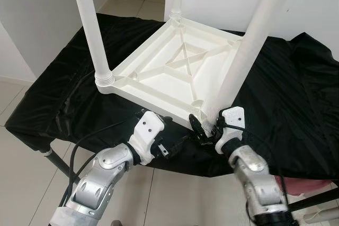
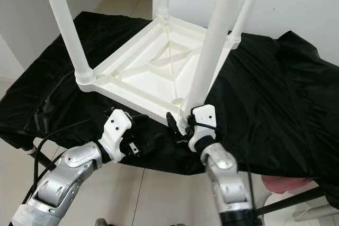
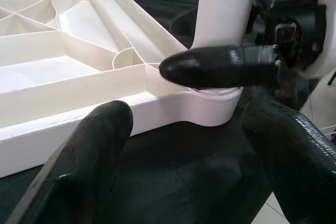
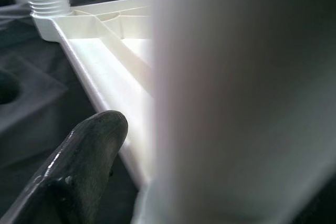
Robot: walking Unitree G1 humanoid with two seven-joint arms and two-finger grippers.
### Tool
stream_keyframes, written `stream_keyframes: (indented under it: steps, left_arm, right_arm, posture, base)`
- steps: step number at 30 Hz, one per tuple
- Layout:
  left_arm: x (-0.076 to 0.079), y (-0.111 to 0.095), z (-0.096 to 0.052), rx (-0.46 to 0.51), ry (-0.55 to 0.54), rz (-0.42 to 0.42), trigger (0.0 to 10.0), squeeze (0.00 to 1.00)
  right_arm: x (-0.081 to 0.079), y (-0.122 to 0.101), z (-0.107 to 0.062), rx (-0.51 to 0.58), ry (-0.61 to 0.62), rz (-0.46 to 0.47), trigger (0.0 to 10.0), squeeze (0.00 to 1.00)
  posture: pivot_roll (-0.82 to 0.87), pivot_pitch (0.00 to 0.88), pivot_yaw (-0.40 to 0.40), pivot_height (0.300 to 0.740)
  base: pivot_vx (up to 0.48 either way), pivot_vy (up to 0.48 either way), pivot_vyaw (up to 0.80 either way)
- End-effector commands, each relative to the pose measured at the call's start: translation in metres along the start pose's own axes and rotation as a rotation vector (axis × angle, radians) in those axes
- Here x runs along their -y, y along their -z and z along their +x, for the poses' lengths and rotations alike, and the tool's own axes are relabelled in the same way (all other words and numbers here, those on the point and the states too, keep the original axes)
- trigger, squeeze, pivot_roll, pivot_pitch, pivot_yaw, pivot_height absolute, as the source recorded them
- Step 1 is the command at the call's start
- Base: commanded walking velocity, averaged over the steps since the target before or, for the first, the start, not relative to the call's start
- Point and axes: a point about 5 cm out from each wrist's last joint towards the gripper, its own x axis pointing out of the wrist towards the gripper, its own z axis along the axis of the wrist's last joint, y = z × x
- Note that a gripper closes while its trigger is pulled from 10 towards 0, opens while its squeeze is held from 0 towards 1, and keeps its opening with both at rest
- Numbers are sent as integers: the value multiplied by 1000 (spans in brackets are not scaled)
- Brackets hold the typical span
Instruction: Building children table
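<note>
- Even, bright daylight fills my head views; focus is sharp and shadows are soft.
- The black cloth (image 1: 286,78) beyond my right gripper (image 1: 207,128) shows faint sheen.
- The white leg (image 4: 241,98) against my right gripper is blurred.
- My left fingers (image 3: 94,150) look soft, glossy.

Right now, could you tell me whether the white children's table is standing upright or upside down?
Upside down: the tabletop lies ribbed underside up on the black cloth, legs pointing upward.

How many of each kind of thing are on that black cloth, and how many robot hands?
White table legs: 4, e.g.
White tabletop, upside down: 1
Black cloth: 1
Grippers: 2, left gripper and right gripper
Total: 8
</note>
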Motion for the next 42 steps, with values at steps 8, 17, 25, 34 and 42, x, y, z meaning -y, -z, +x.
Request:
stream_keyframes:
  steps: [8, 17, 25, 34, 42]
  left_arm:
    - [3, 4, 1, -17, 9, 4, 10000, 0]
    - [6, 6, 0, -26, 16, -1, 10000, 0]
    - [6, 8, -1, -34, 20, -8, 10000, 0]
    - [6, 7, 1, -28, 26, -11, 10000, 0]
    - [6, 9, 2, -30, 38, -14, 10000, 0]
  right_arm:
    - [17, 5, 3, -36, -172, -49, 10000, 0]
    - [27, 12, 9, -58, -168, -32, 0, 0]
    - [21, 15, 5, -58, -266, 44, 10000, 0]
    - [17, 8, 8, -7, -117, 44, 10000, 0]
    - [9, -5, 7, 55, 73, 39, 10000, 0]
  posture:
    - [28, 75, -49, 740]
    - [38, 76, -50, 740]
    - [32, 77, -52, 740]
    - [28, 72, -57, 740]
    - [2, 71, -46, 740]
  base:
    - [0, 0, 0]
    - [0, 0, 0]
    - [0, 0, 0]
    - [0, 0, 0]
    - [0, 0, 0]
